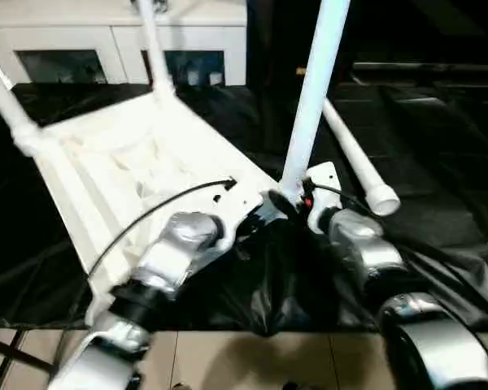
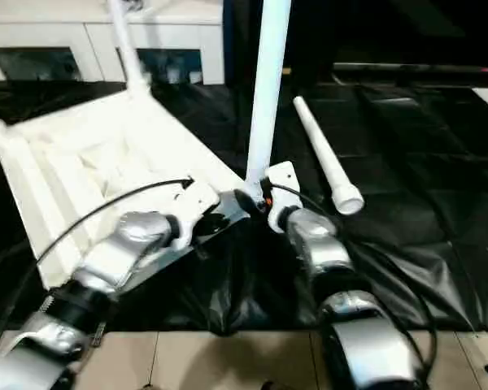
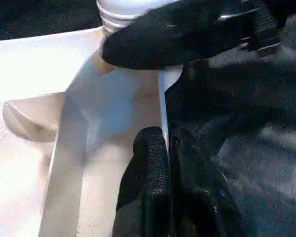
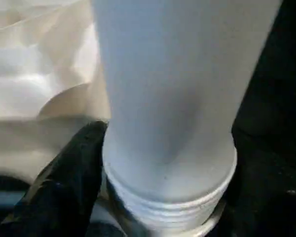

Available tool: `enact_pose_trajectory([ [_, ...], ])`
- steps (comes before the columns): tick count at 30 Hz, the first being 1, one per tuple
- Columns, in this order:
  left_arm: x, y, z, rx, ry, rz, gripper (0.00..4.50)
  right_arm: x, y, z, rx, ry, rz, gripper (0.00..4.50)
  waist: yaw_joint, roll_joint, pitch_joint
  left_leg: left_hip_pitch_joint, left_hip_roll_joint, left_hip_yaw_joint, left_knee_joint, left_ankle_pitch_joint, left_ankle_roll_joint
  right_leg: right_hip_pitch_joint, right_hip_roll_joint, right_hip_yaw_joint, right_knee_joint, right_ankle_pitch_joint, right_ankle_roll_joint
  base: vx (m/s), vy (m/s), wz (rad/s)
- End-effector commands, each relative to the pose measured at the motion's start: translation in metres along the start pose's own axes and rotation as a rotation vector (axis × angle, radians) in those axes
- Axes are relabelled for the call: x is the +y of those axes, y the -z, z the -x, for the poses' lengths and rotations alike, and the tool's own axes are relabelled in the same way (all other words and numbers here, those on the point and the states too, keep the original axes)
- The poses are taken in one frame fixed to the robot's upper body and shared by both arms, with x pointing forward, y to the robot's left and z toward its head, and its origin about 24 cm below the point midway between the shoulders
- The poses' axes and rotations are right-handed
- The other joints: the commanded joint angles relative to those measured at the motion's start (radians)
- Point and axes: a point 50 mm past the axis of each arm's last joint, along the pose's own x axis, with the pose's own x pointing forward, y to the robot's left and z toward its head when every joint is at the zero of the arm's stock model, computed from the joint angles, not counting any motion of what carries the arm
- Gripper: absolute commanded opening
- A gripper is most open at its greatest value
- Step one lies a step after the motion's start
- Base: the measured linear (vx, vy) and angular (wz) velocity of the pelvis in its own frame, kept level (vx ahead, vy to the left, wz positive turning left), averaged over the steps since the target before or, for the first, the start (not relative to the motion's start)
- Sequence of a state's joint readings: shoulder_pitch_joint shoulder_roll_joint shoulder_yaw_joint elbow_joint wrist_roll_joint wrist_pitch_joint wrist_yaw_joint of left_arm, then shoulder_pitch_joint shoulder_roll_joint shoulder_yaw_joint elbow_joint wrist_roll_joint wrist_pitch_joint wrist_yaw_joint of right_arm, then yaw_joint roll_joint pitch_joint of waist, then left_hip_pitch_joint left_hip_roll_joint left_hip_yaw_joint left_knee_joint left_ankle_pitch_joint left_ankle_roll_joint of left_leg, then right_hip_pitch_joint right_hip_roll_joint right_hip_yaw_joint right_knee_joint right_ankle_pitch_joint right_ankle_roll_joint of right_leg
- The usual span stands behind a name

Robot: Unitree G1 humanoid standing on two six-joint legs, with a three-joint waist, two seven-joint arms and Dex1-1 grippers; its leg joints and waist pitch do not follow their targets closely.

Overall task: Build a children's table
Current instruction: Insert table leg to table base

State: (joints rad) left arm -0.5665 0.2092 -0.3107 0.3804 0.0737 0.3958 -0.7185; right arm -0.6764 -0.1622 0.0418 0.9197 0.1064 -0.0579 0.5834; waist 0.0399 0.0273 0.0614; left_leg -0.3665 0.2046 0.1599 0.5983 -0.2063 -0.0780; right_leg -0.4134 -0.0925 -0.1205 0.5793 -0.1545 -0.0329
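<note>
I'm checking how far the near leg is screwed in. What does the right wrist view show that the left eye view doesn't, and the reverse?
Right wrist view: the leg's threaded end, its ridges still above the socket, with a black finger beside it. Left eye view: the upturned table top, two legs already standing in its far corners, a loose leg lying on the black sheet, and the white cabinet behind. Both: the upright near leg.

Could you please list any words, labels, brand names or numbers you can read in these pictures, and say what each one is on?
None: no readable text shows.
The tabletop, the standing leg, the loose leg and the cabinet show no print or label.
</note>
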Motion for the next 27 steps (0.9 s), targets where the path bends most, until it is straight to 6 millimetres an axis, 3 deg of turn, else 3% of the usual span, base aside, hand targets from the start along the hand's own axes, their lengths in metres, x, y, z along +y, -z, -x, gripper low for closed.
enact_pose_trajectory([
  [1, -0.003, -0.015, 0.004, -0.084, 0.097, -0.086, 0.0, 0.002, 0.0, 0.009, 0.012, -0.115, 0.031, 3.78, 0.004, 0.0, -0.089, 0.0, 0.023, 0.004, -0.056, -0.004, 0.145, 0.072, -0.055, 0.056, -0.027, -0.002, -0.275, 0.074, -0.006, 0.02],
  [3, -0.003, -0.014, 0.006, -0.084, 0.115, -0.081, 0.0, 0.001, -0.002, 0.013, 0.003, -0.14, 0.046, 3.78, 0.013, -0.002, -0.095, -0.001, 0.02, 0.005, -0.046, 0.085, 0.195, 0.071, -0.053, 0.057, -0.012, 0.111, -0.295, 0.064, -0.003, 0.0],
  [5, -0.002, -0.012, 0.007, -0.084, 0.134, -0.101, 0.0, -0.001, -0.004, 0.019, 0.004, -0.169, 0.058, 3.78, 0.018, -0.005, -0.092, -0.003, 0.021, 0.009, -0.044, 0.076, 0.213, 0.068, -0.057, 0.057, -0.013, 0.088, -0.3, 0.0, 0.0, 0.0],
  [8, -0.001, -0.008, 0.01, -0.075, 0.178, -0.116, 0.0, -0.004, -0.007, 0.032, 0.013, -0.254, 0.1, 3.78, 0.03, -0.004, -0.088, -0.001, 0.024, 0.013, -0.045, 0.023, 0.196, 0.064, -0.054, 0.059, -0.021, -0.007, -0.272, 0.0, 0.0, 0.0],
  [11, -0.002, -0.006, 0.013, -0.079, 0.243, -0.132, 0.0, -0.005, -0.011, 0.044, 0.03, -0.316, 0.123, 3.78, 0.035, 0.003, -0.081, 0.003, 0.026, 0.014, -0.053, -0.067, 0.141, 0.062, -0.053, 0.058, -0.036, -0.126, -0.243, 0.0, 0.0, 0.0],
  [12, -0.002, -0.006, 0.013, -0.079, 0.265, -0.135, 0.0, -0.005, -0.012, 0.048, 0.034, -0.333, 0.129, 3.78, 0.04, -0.001, -0.082, 0.005, 0.026, 0.014, -0.055, -0.087, 0.125, 0.064, -0.051, 0.059, -0.04, -0.15, -0.225, 0.0, 0.0, 0.0],
  [19, -0.006, 0.0, 0.018, -0.054, 0.366, -0.17, 0.0, -0.004, -0.014, 0.054, 0.062, -0.371, 0.163, 3.78, 0.044, 0.0, -0.082, 0.003, 0.022, 0.014, -0.056, -0.112, 0.083, 0.061, -0.05, 0.059, -0.044, -0.18, -0.203, 0.0, 0.0, 0.0],
  [27, -0.006, 0.007, 0.022, -0.03, 0.396, -0.184, 0.0, -0.001, -0.013, 0.054, 0.101, -0.404, 0.168, 3.78, 0.045, -0.001, -0.087, -0.001, 0.021, 0.012, -0.053, -0.07, 0.094, 0.067, -0.048, 0.059, -0.032, -0.11, -0.218, 0.0, 0.0, 0.0],
])
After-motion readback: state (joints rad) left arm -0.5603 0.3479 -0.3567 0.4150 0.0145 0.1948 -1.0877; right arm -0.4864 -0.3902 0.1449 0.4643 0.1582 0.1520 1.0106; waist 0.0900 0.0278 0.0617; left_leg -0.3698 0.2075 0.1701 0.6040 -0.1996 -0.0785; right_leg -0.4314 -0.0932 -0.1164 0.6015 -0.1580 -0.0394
